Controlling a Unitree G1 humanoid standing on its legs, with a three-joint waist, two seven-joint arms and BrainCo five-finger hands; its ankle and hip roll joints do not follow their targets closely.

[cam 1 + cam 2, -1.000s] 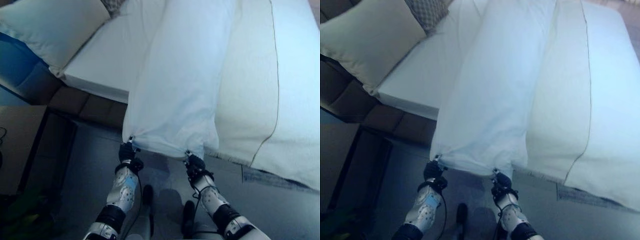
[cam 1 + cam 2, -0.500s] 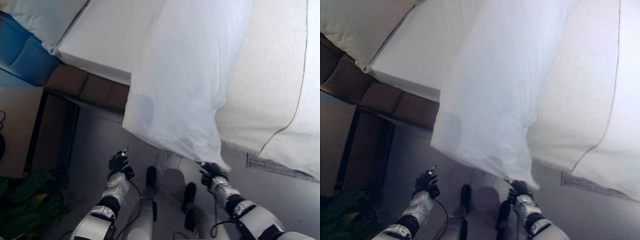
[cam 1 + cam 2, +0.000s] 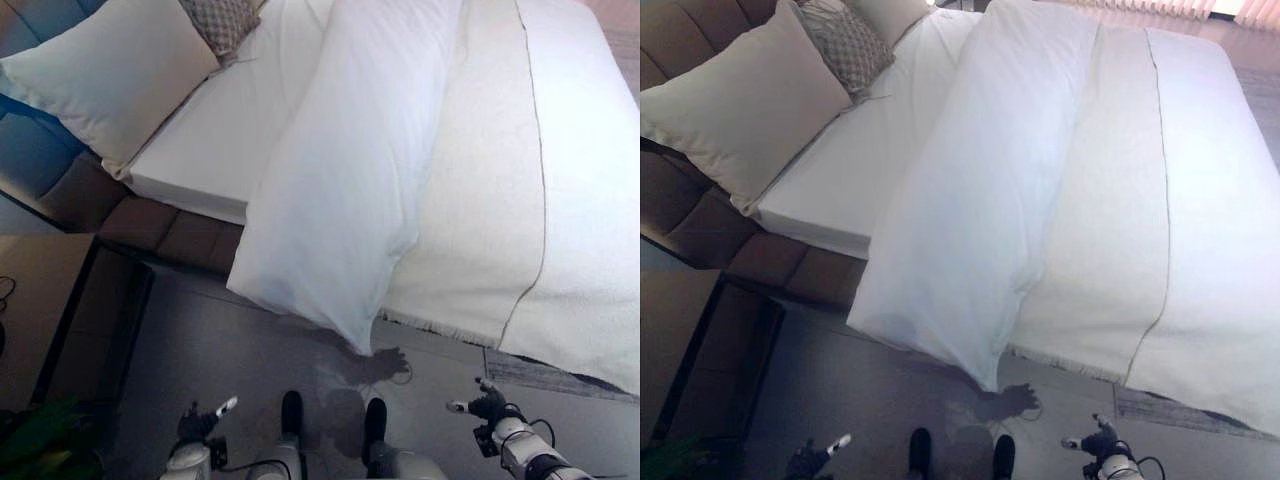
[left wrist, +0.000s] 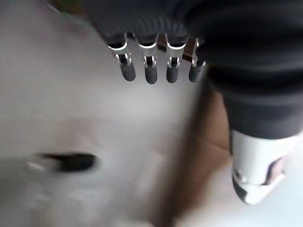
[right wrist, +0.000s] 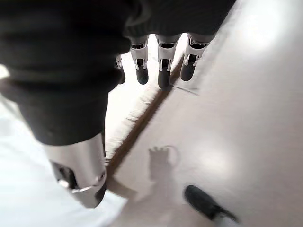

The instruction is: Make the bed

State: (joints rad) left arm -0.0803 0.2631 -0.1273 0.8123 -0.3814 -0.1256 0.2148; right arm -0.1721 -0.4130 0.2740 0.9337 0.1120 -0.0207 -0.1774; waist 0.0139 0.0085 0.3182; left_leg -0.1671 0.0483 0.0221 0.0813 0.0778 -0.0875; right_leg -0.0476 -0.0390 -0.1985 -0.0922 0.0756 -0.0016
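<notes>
Now both hands, left hand (image 3: 197,424) and right hand (image 3: 486,404), hang with fingers straight, empty.

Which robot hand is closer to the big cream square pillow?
Left. The left hand is low over the floor, below the cream square pillow; the right hand is far across, beyond the hanging white duvet.

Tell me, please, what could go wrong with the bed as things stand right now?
The white duvet lies bunched in a strip, its corner hanging over the bed's edge, so it may slide to the floor. Both the left hand and the right hand are open and low, holding nothing, so a regrasp could miss.
</notes>
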